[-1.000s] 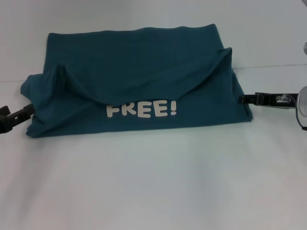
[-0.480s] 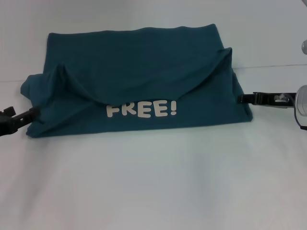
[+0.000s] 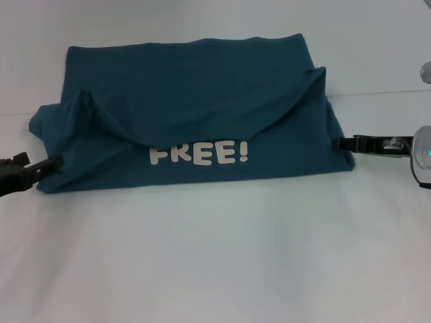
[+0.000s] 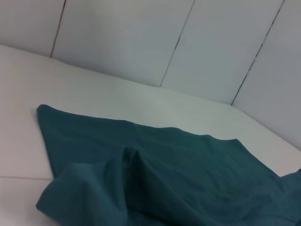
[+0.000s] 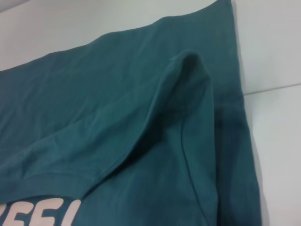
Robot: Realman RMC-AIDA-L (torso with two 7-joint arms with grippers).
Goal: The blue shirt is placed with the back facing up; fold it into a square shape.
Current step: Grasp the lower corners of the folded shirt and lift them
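The blue shirt (image 3: 202, 101) lies on the white table, folded into a wide band. Its upper layer sags in a curved flap over white "FREE!" lettering (image 3: 199, 153) near the front edge. Both top corners of the flap stand up in small peaks. My left gripper (image 3: 54, 163) is raised at the shirt's left front corner, its tip at the fabric edge. My right gripper (image 3: 340, 142) is level with the shirt's right edge, its tip right at the cloth. The left wrist view shows the shirt (image 4: 164, 165) with a raised fold. The right wrist view shows the shirt (image 5: 117, 117) and part of the lettering (image 5: 42, 212).
The white table (image 3: 215, 256) stretches in front of the shirt and to both sides. A seam line (image 3: 384, 93) runs across the table behind the right gripper. A panelled wall (image 4: 141, 37) stands beyond the table's far edge.
My left gripper has moved right and slightly toward the front, reaching the shirt's left front corner. The right gripper has barely shifted. The shirt has kept its shape.
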